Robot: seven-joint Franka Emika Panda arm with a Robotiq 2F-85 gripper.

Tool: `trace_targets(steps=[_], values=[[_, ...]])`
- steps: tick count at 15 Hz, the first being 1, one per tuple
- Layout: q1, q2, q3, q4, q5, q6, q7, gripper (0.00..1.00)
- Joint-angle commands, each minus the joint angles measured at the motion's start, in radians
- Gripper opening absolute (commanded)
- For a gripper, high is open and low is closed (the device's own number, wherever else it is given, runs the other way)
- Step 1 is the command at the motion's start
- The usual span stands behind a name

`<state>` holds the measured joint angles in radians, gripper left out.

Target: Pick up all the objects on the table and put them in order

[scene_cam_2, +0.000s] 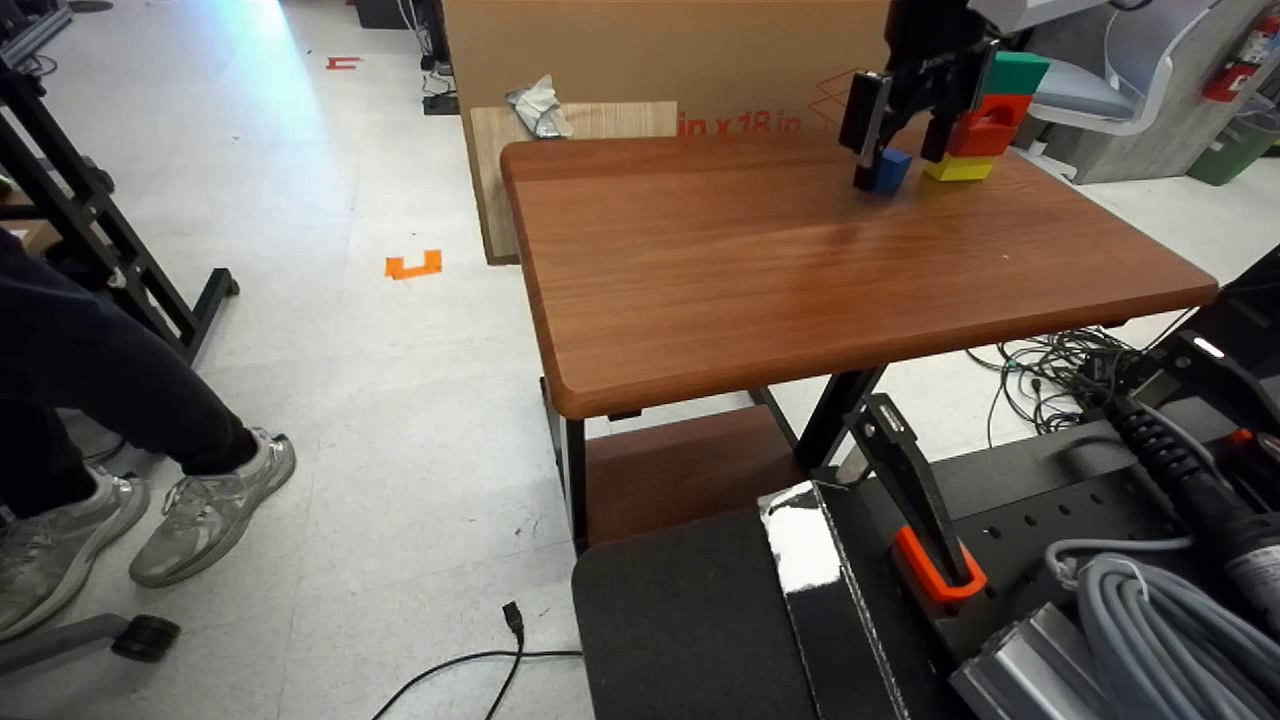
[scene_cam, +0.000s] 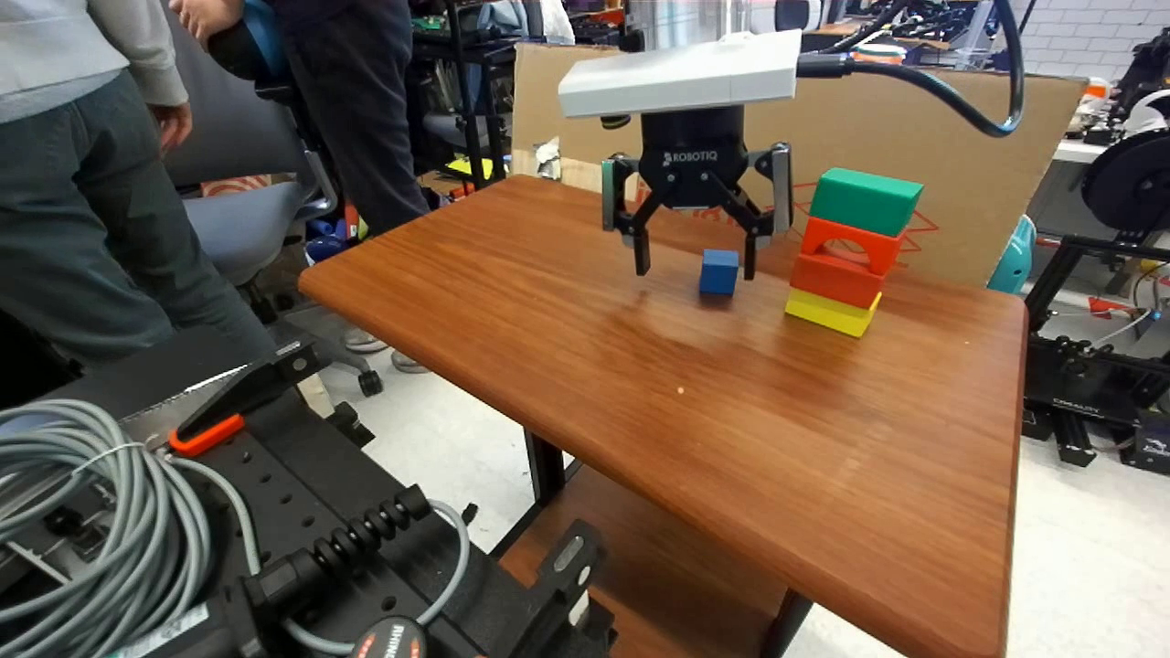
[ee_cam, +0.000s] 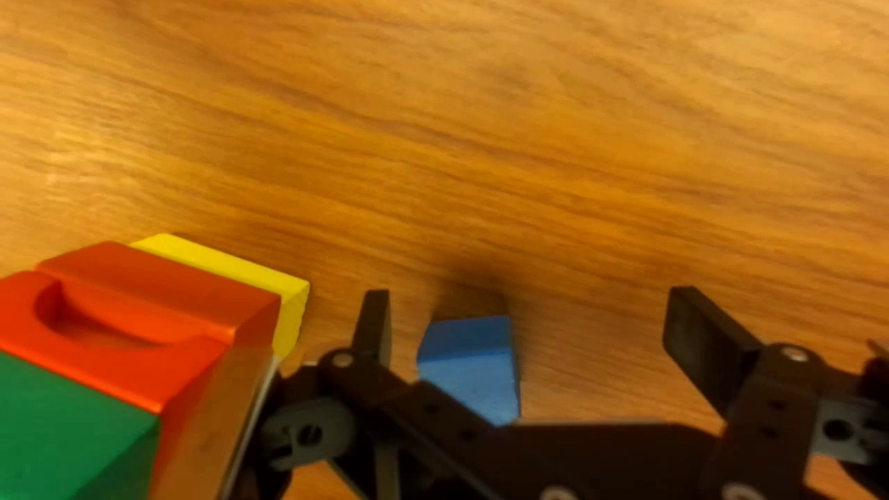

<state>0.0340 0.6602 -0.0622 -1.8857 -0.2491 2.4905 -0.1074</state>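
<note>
We see the tool [scene_cam: 696, 260] near the top middle of the frame in an exterior view, pointing down at the brown bench [scene_cam: 548, 302]. Its two fingers [scene_cam: 643, 255] are wide apart. The small blue block [scene_cam: 718, 273] sits on the bench, just beside the finger at the right of that picture. In the wrist view we look down on it at the bottom middle, between the fingers, closer to the one on the frame's left, with wood showing on both sides.

Near the blue block, in the upper right of both exterior views, we find a tower [scene_cam_2: 975, 143]. A yellow block [scene_cam: 830, 313] lies flat on the bench. On it is a red block [scene_cam: 836, 281], then a red bridge block [scene_cam: 885, 252] with a round gap, and a green block [scene_cam: 865, 203] on top. In the wrist view the tower fills the lower left corner.

We see brown cardboard [scene_cam_2: 670, 60] behind the bench, a person [scene_cam: 73, 201] in a gray top at the upper left of an exterior view, and gray cord [scene_cam: 164, 530] coiled at the lower left.
</note>
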Motion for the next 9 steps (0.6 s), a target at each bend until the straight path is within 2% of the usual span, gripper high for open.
trace_targets(steps=[1,3,4,5,9], values=[[0.002,0.026,-0.010,0.053,-0.013,-0.039,0.001,1.00],[-0.001,0.034,-0.008,0.064,-0.010,-0.045,-0.004,1.00],[-0.003,0.038,-0.006,0.070,-0.007,-0.053,-0.007,0.75],[-0.003,0.041,-0.005,0.074,-0.005,-0.057,-0.006,0.74],[-0.003,0.048,-0.005,0.085,-0.010,-0.055,-0.009,0.42]])
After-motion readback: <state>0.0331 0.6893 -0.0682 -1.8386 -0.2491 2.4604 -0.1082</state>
